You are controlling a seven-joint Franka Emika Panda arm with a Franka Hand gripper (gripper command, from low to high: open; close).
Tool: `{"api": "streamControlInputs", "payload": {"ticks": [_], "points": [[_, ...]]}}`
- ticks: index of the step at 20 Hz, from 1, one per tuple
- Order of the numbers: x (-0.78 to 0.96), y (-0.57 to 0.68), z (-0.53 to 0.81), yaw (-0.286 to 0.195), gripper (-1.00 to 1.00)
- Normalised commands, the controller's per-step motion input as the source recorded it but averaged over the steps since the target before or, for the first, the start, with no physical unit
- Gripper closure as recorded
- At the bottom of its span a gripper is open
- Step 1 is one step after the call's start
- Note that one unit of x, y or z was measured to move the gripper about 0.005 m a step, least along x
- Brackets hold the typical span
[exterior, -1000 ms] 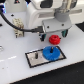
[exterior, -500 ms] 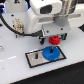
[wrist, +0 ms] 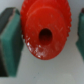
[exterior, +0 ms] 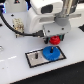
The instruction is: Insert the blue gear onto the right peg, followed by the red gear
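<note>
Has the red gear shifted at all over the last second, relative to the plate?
No clear move. In the exterior view the red gear sits just beyond the blue gear, off the grey plate, as before, with the gripper around it.

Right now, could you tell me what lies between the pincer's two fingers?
The red gear lies between the fingers, filling most of the gap; the wrist view shows it.

On the table [exterior: 10, 65], we see the plate [exterior: 31, 59] lying near the front, with the blue gear [exterior: 49, 53] seated on its end toward the exterior view's right. The red gear [exterior: 55, 39] sits just behind the blue gear, between the gripper's [exterior: 55, 39] fingers [wrist: 9, 40].
</note>
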Motion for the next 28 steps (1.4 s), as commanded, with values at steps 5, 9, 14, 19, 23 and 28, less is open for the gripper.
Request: {"api": "streamControlInputs", "payload": {"ticks": [5, 9, 14, 19, 23, 28], "points": [[0.03, 0.04, 0.25, 0.0, 1.0], [0.2, 0.01, 0.58, 0.0, 1.0], [0.47, -0.03, 0.59, 0.0, 1.0], [0.61, -0.07, 0.47, 0.0, 1.0], [0.68, -0.11, 0.4, 0.0, 1.0], [0.7, -0.21, 0.27, 0.0, 1.0]]}}
